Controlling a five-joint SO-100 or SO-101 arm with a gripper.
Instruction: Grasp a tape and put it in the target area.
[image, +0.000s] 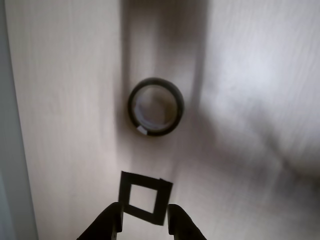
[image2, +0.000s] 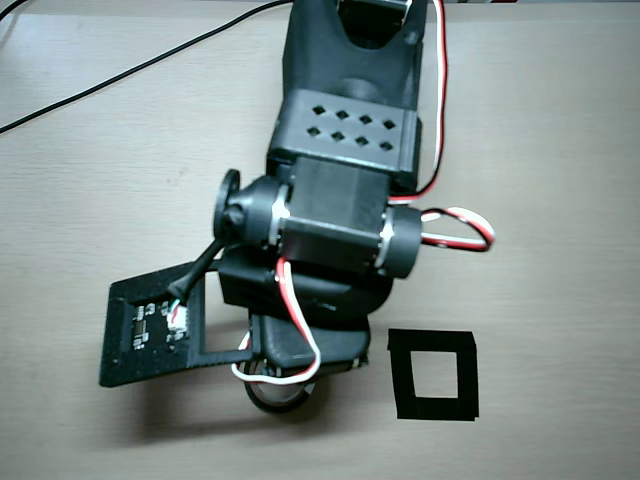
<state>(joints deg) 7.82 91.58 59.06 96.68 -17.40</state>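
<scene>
In the wrist view the tape (image: 155, 106), a black ring with a pale core and a small white mark on its rim, lies flat on the light wooden table. Nearer the camera is the target area (image: 145, 197), a square outline of black strips with a bare middle. My gripper (image: 145, 219) is open at the bottom edge, holding nothing, and the square's near side shows between its two dark fingertips (image: 113, 222). In the overhead view the arm covers the gripper and most of the tape (image2: 275, 396). The target area (image2: 433, 374) lies to the tape's right, apart from it.
A black rectangular frame with a circuit board (image2: 150, 335) sticks out to the arm's left in the overhead view. Red and white wires (image2: 441, 100) run along the arm, and a black cable (image2: 120, 75) crosses the table's top left. The table edge (image: 12, 150) runs down the wrist view's left side.
</scene>
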